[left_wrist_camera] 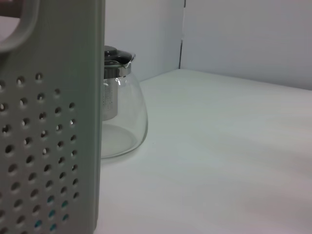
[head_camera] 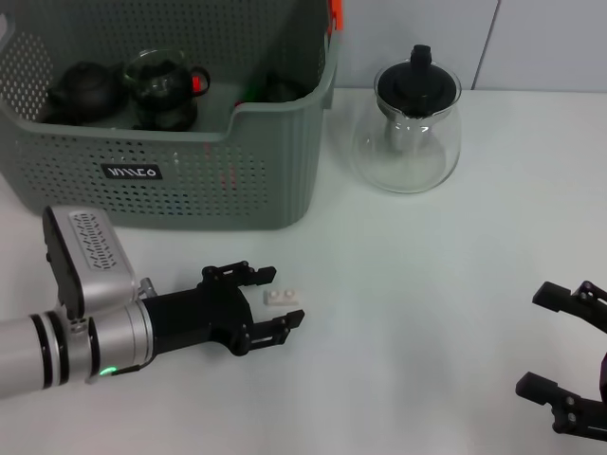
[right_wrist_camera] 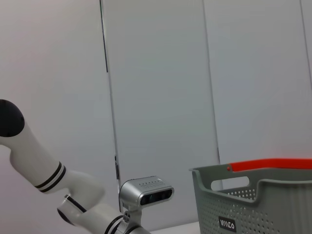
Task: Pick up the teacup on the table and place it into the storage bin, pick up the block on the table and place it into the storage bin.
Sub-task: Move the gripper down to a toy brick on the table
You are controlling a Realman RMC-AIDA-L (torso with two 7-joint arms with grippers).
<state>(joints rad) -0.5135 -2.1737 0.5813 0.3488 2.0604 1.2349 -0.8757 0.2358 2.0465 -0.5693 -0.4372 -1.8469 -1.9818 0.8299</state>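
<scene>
Reaching in from the lower left of the head view, the left gripper (head_camera: 273,298) lies low over the white table (head_camera: 427,284) with its black fingers spread apart, one on each side of a small white block (head_camera: 283,298) that sits on the tabletop just in front of the storage bin (head_camera: 218,185); whether the fingers touch the block cannot be told. The storage bin fills the upper left of the head view, its black label facing the camera, and inside it sit a dark teapot (head_camera: 83,90) at the far left, a dark glass teacup (head_camera: 163,87) beside it, and further dark items toward the bin's right corner that are too hidden to name. A clear glass teapot (head_camera: 410,128) with a black lid stands on the table just right of the bin, in the upper middle of the frame. The right gripper (head_camera: 569,346) rests at the lower right edge of the head view, well apart from everything else, its fingers open. In the left wrist view the bin's perforated wall (left_wrist_camera: 48,146) fills the left side of the frame and the glass teapot (left_wrist_camera: 119,122) shows just past it. In the right wrist view the left arm (right_wrist_camera: 73,195) appears at the lower left and the bin (right_wrist_camera: 253,200), with an orange strip along its rim, at the lower right.
</scene>
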